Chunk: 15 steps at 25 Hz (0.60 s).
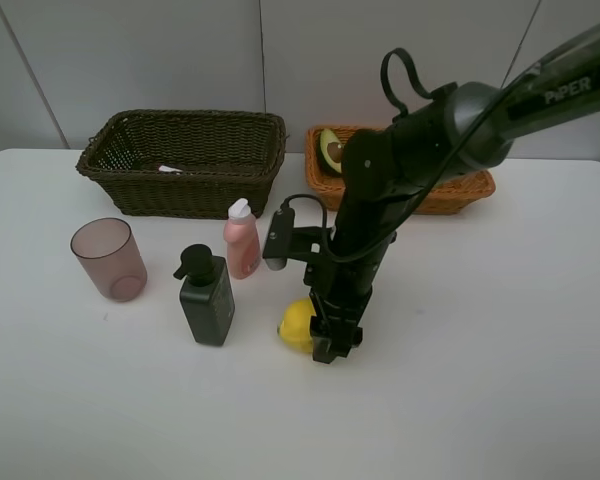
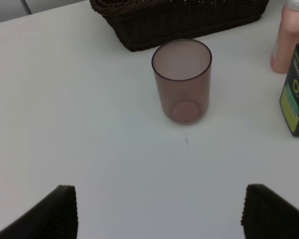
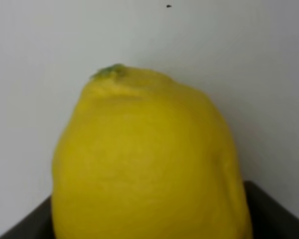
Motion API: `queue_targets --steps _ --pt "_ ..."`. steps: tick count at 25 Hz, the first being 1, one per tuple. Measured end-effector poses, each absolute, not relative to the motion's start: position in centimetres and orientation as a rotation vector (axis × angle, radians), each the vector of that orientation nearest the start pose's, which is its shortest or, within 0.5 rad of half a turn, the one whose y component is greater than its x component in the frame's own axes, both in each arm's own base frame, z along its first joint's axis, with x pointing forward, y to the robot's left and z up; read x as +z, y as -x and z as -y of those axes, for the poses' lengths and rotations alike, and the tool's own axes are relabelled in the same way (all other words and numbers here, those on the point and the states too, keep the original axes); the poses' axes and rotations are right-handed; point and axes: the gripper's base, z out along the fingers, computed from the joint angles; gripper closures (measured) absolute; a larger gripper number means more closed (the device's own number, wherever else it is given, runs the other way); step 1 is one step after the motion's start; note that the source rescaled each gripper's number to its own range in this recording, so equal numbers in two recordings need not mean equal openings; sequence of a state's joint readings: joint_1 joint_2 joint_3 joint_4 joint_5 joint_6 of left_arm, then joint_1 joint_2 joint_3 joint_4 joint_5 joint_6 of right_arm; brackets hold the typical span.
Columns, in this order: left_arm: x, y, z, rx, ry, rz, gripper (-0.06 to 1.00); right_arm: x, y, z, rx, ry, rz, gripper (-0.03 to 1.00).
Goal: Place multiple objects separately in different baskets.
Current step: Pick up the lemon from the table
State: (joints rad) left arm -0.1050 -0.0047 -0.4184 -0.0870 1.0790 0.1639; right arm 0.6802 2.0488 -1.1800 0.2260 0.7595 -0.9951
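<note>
A yellow lemon (image 1: pixel 296 324) lies on the white table, front of centre. My right gripper (image 1: pixel 325 340) reaches down onto it, and in the right wrist view the lemon (image 3: pixel 149 159) fills the picture with a dark finger against each side. A halved avocado (image 1: pixel 331 150) rests in the light orange-tan basket (image 1: pixel 460 192). The pinkish cup (image 1: pixel 109 259), the dark green pump bottle (image 1: pixel 206 297) and the small pink bottle (image 1: pixel 242 240) stand in front of the dark basket (image 1: pixel 180 190). My left gripper (image 2: pixel 159 214) hangs open, short of the cup (image 2: pixel 182 79).
A white marker (image 1: pixel 170 169) lies inside the dark basket. In the left wrist view the pump bottle (image 2: pixel 296 94) and pink bottle (image 2: pixel 289 37) stand beside the cup, with the dark basket (image 2: pixel 179 20) behind. My right arm crosses in front of the light basket.
</note>
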Motion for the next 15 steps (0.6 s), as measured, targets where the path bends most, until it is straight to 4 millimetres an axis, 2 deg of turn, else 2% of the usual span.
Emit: queue_targets --steps 15 --pt "25.31 -0.12 0.71 -0.072 -0.287 -2.117 0.06 10.49 -27.17 -23.73 0.215 2.14 -2.228 0.42"
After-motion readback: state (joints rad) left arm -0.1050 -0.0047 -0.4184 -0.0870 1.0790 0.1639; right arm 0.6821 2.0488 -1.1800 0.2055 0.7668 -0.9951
